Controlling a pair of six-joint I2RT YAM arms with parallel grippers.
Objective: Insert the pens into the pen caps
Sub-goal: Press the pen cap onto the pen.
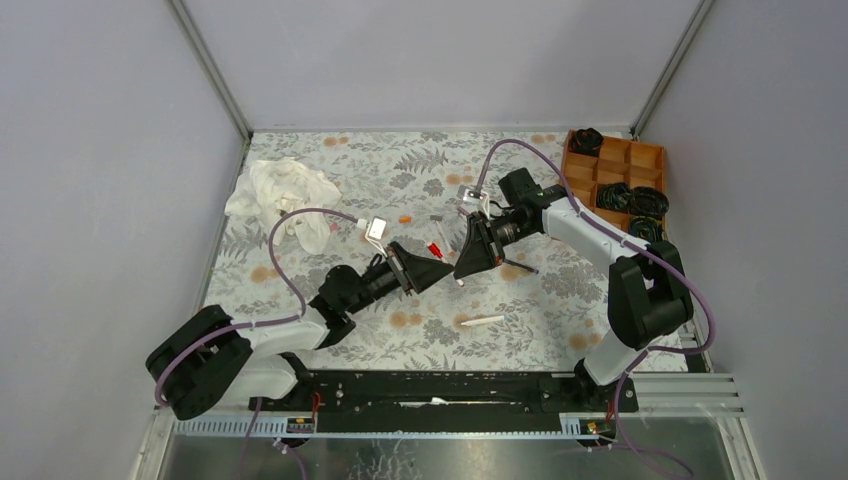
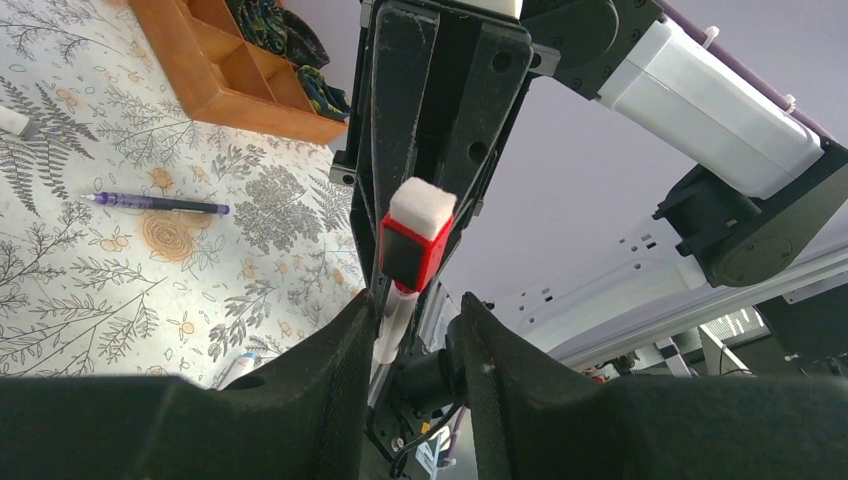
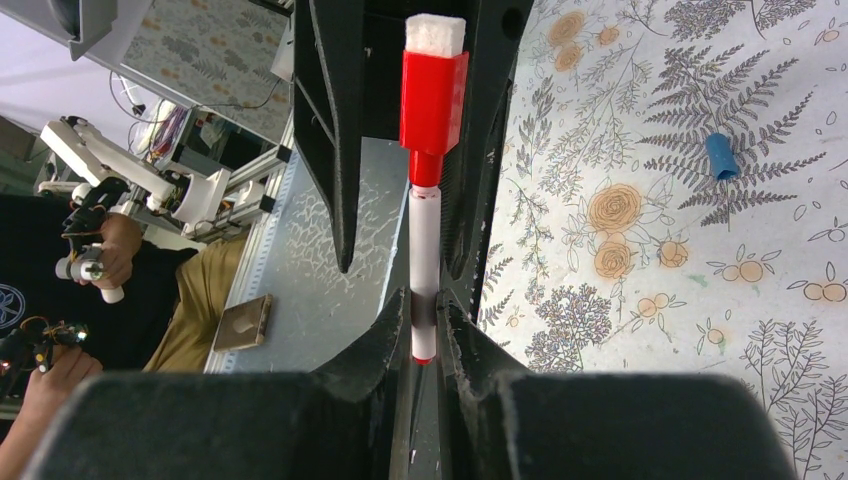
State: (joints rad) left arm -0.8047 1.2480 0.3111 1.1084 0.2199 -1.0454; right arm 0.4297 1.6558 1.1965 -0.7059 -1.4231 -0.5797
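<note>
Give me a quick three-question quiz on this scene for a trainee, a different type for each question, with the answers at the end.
1. True or false: the right fingers clamp the white pen.
2. Which colour is the cap on that pen's end? A blue, B red, C orange.
3. Fill in: the loose purple pen lies on the floral ___.
Key: 1 true; 2 B; 3 table.

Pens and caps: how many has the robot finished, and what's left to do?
Finished: I can't make out any capped pen set down yet. In hand: the right end effector grips a white pen with the red cap on its tip, between the left end effector's open jaws. Left: a purple pen, a second white pen and a blue cap lie loose.
</note>
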